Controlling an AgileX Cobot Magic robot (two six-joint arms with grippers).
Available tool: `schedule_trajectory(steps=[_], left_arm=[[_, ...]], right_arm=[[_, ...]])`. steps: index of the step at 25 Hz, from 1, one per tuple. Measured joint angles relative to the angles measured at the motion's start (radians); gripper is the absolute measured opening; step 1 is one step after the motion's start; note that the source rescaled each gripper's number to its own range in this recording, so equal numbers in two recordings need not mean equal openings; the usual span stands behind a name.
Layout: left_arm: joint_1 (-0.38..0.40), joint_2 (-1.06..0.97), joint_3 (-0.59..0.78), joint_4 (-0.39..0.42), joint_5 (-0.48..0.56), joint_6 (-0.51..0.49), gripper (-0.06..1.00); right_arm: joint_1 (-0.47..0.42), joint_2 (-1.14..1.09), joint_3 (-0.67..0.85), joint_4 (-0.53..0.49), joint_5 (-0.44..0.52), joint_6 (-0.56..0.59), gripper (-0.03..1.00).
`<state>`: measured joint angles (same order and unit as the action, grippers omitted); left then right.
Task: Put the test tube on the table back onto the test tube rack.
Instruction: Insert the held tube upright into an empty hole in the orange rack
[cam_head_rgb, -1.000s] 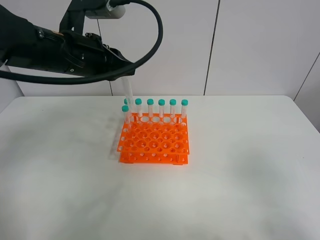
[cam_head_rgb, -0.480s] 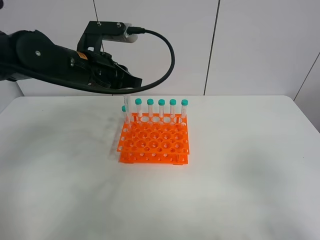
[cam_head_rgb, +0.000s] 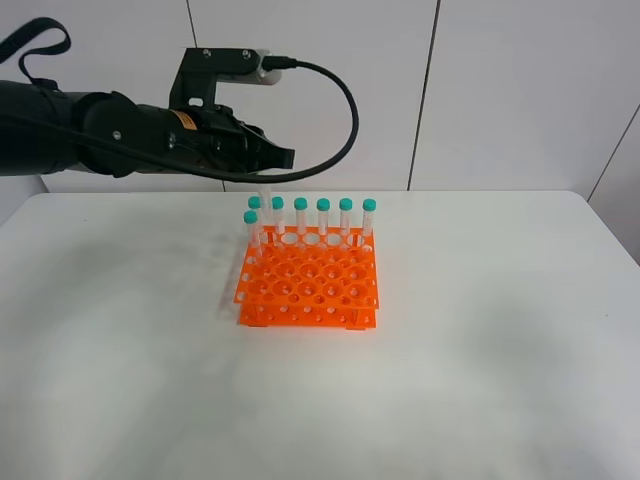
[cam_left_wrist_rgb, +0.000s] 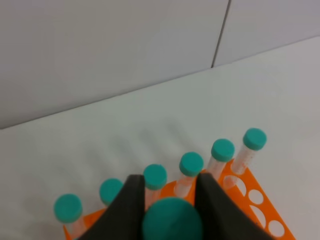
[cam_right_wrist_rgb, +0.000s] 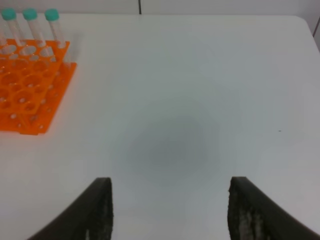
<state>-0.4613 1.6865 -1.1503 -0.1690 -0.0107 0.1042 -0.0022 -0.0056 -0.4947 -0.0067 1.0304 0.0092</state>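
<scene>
Since it must drop tip-first into a hole, L gripper (cam_head_rgb: 272, 160) clamps the test tube (cam_left_wrist_rgb: 172, 224) by its cap, upright over back row of the test tube rack (cam_head_rgb: 310, 285); R gripper (cam_right_wrist_rgb: 170, 210) hangs open, empty

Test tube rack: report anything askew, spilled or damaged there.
Nothing is spilled or broken. The test tube rack sits flat on the table. One capped tube stands a row ahead of the six back-row tubes, at the left edge. Another test tube hangs in the left gripper above that corner, not seated.
</scene>
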Motion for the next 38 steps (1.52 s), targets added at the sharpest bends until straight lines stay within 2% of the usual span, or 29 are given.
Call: schedule_trajectory(steps=[9, 25, 38], left_arm=[[0.000, 0.131, -0.083, 0.003, -0.017, -0.004, 0.00], [0.000, 0.238, -0.085, 0.011, -0.094, -0.034, 0.00], [0.011, 0.259, -0.085, 0.028, -0.094, -0.011, 0.00]], right_arm=[[0.000, 0.000, 0.000, 0.001, 0.000, 0.000, 0.46], [0.000, 0.000, 0.000, 0.001, 0.000, 0.000, 0.46], [0.000, 0.000, 0.000, 0.001, 0.000, 0.000, 0.46]])
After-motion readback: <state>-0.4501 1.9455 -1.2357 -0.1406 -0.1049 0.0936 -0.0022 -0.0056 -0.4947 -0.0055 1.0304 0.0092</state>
